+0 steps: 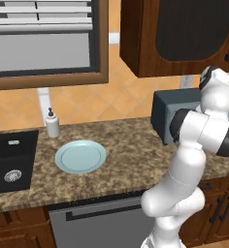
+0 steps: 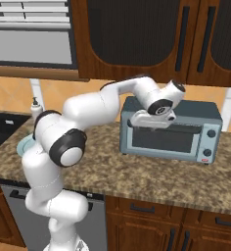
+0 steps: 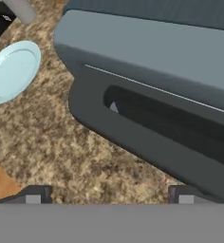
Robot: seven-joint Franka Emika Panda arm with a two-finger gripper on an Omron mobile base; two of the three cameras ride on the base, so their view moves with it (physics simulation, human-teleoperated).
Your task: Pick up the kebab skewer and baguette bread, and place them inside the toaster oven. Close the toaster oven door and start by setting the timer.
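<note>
End effector [image 3: 107, 194] fingertips apart, empty, low in frame — over the bench [image 3: 47, 142]. Toaster oven door [image 2: 162, 138] looks shut, plate [image 1: 80, 156] bare — probably only the timer remains.

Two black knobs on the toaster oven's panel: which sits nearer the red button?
The lower knob on the toaster oven, just above the red button; the upper knob sits higher.

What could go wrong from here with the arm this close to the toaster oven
The gripper hovers just in front of the toaster oven door, which looks shut; a hard push could shove the toaster oven back on the counter. The knobs sit far right of the hand, so reaching the timer means sweeping across the door. The plate lies bare, and I cannot confirm the food is inside.
</note>
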